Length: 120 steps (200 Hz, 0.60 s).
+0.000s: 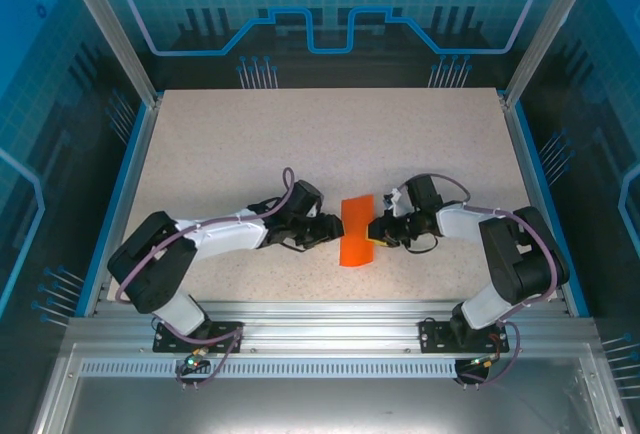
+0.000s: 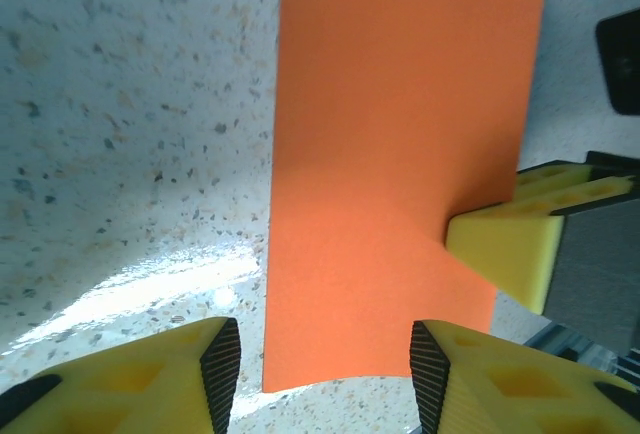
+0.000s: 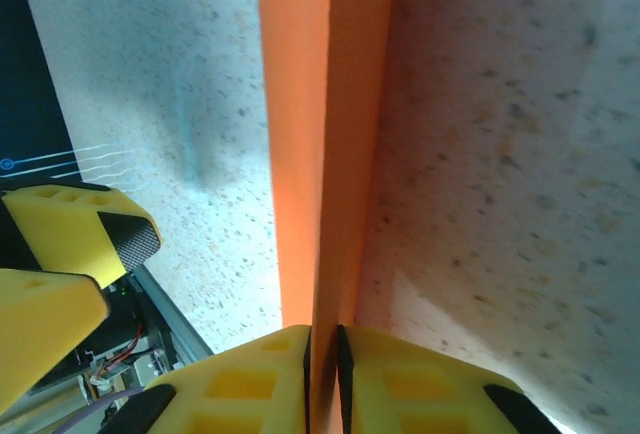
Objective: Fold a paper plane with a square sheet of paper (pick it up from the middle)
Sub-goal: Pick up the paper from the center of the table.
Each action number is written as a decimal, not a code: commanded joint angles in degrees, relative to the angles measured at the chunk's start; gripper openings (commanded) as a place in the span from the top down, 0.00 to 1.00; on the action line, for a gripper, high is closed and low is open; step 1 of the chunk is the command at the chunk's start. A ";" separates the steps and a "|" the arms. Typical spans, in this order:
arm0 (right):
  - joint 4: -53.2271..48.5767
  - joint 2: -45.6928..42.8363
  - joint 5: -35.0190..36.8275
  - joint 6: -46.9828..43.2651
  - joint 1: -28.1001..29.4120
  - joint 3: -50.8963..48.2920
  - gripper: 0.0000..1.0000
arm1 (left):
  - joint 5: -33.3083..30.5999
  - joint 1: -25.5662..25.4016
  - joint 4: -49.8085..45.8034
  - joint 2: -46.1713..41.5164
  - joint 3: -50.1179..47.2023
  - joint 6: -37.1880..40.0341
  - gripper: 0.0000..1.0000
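Observation, top view: the paper (image 1: 356,234) sits in the near half of the surface (image 1: 250,144), about midway between its left and right edges and well short of the far edge. It reads as a narrow orange strip. Its long axis runs from the near edge toward the far edge, leaning only slightly. Both ends are blunt; I see no pointed tip, so I record no nose direction.

The left gripper (image 1: 325,226) is just beside the strip's left long edge and the right gripper (image 1: 380,231) is at its right long edge, so the paper lies between the two.

Right gripper, wrist view: its fingers (image 3: 400,379) are pressed together with the paper's edge caught between them. The paper runs straight away from the grip, and two orange faces meet along a line, one lit and one in shade. I read that as a fold with doubled layers.

Left gripper, wrist view: its fingers (image 2: 215,364) stand spread apart, and the strip's near end lies in the gap between them. I see no contact with either pad. That end curls slightly. One yellow finger of the right gripper meets the strip's right edge there.

I cannot tell whether the strip rests flat on the surface or is lifted along the pinched side.
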 commanded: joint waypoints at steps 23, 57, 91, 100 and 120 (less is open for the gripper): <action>0.07 -0.70 -2.16 2.08 3.57 6.19 0.85 | -6.52 2.37 -6.93 -8.50 -2.76 -1.06 0.47; 2.59 2.30 -2.29 4.39 5.38 9.26 0.84 | -10.10 3.48 -10.65 -13.76 -3.88 -0.36 0.44; 6.58 5.85 -2.86 6.28 6.52 10.21 0.84 | -10.52 3.75 -11.02 -15.44 -4.92 -0.36 0.44; 7.09 5.88 -3.53 7.27 6.57 10.37 0.84 | -10.43 3.78 -11.09 -15.29 -4.95 -0.44 0.44; 4.82 3.20 -2.13 6.20 7.08 11.68 0.84 | -10.49 3.77 -11.10 -15.35 -5.17 -0.60 0.44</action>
